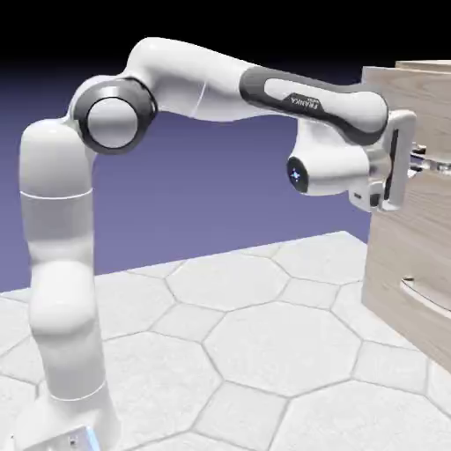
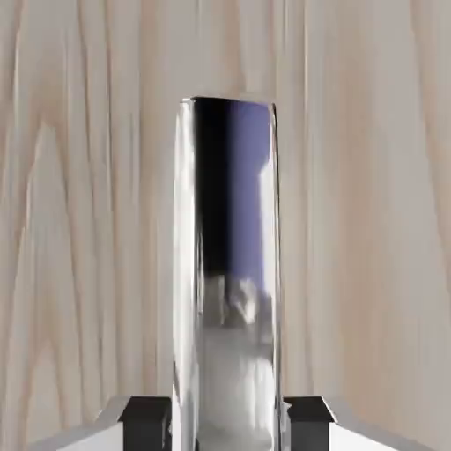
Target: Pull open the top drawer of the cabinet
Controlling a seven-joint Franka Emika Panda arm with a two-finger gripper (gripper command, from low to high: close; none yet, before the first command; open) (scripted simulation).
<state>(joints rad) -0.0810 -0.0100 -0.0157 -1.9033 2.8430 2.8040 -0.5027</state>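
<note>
Wood grain covers the pale top drawer, its glossy silver handle gripped by the end effector.

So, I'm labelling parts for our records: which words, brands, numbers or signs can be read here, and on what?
"FRANKA": on the robot arm's dark panel; a smaller line beneath is too small to read.
No text shows on the drawer handle.

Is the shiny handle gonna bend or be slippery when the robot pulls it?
The handle would probably stay stiff, since it looks like a solid metal bar. Its smooth, mirror-like shine suggests it could be a bit slippery. But the gripper has a finger on each side of it, so it likely won't slide away easily.
</note>
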